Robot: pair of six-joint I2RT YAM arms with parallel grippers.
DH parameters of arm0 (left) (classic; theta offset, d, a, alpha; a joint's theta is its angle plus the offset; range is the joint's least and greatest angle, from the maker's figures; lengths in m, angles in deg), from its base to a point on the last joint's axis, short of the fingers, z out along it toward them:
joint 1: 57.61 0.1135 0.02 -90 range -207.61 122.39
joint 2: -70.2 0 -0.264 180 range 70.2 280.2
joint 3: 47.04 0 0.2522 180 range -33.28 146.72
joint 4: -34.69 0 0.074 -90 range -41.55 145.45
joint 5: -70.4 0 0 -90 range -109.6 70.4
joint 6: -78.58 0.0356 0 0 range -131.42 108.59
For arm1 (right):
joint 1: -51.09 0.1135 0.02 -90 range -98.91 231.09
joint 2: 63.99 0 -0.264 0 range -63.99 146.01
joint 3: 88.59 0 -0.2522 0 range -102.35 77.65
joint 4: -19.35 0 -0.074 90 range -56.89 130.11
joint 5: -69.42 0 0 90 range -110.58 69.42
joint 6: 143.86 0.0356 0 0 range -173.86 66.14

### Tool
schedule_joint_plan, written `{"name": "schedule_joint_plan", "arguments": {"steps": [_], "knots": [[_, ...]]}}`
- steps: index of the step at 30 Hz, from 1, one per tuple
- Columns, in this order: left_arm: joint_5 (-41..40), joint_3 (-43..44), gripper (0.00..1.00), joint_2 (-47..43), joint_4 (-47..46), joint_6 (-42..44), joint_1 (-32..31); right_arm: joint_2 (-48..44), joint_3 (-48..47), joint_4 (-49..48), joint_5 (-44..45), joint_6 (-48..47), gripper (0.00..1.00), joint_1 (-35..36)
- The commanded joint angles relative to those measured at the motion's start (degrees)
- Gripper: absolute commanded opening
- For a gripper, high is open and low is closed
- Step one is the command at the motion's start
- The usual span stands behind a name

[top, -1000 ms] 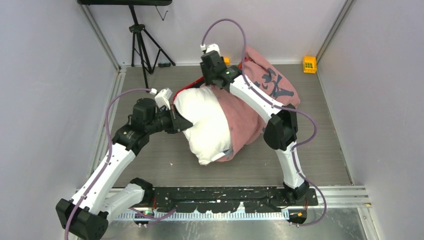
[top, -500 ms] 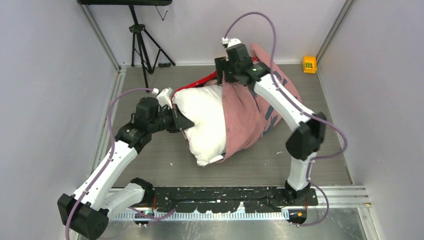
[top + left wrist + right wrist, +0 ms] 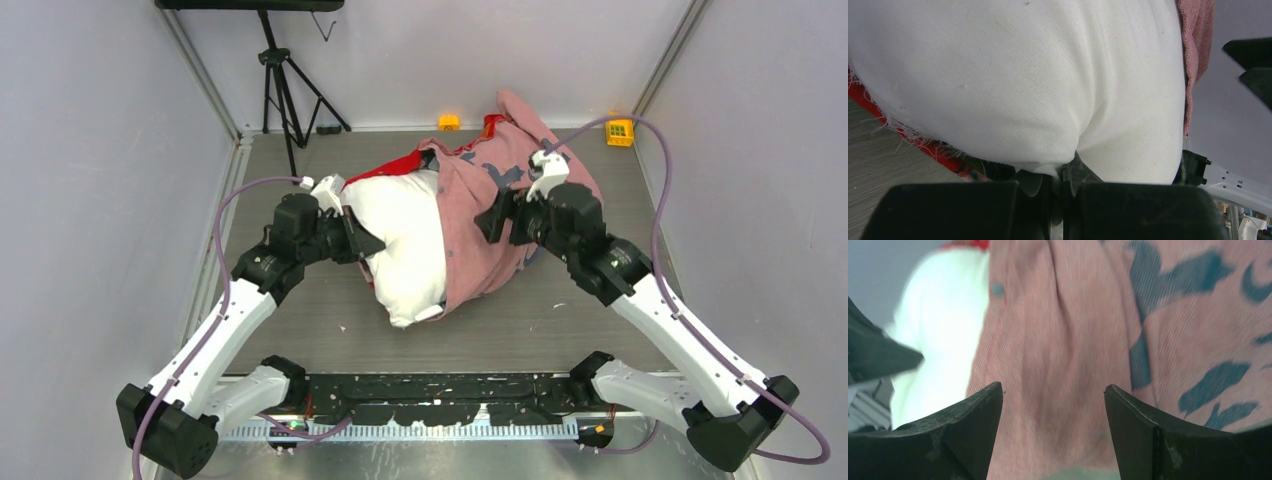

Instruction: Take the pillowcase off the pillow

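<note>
**Grey table (image 3: 300, 320), pillow (image 3: 405, 235) half uncovered**

At the left we are pinching a fold of the white pillow's end in our left gripper (image 3: 1062, 172), jaws closed tight on it. The pillow is lying mid-table, its right half inside the pillowcase (image 3: 470, 255), pink reverse outward. Our right gripper (image 3: 1053, 392) is hovering just beside that cloth, spread wide, holding nothing.

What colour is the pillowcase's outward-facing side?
Faded pink with dark grey-blue blotches; the pillowcase shows best in the right wrist view.
</note>
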Motion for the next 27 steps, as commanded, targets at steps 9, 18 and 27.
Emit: {"name": "schedule_joint_plan", "arguments": {"steps": [9, 18, 27], "knots": [[-1.5, 4.5, 0.0, 1.6, -5.5, -4.6, -0.1, -14.9, 25.7, -10.9, -0.8, 13.8, 0.8, 11.8], [-7.4, 4.0, 0.0, 0.0, -6.3, -7.3, -0.1, -11.3, 31.8, -22.0, 0.7, 17.3, 0.8, 16.1], [-7.6, 3.5, 0.0, 0.5, -7.4, -10.2, -0.1, -4.1, 29.2, -27.8, 0.4, 16.4, 0.73, 20.5]]}}
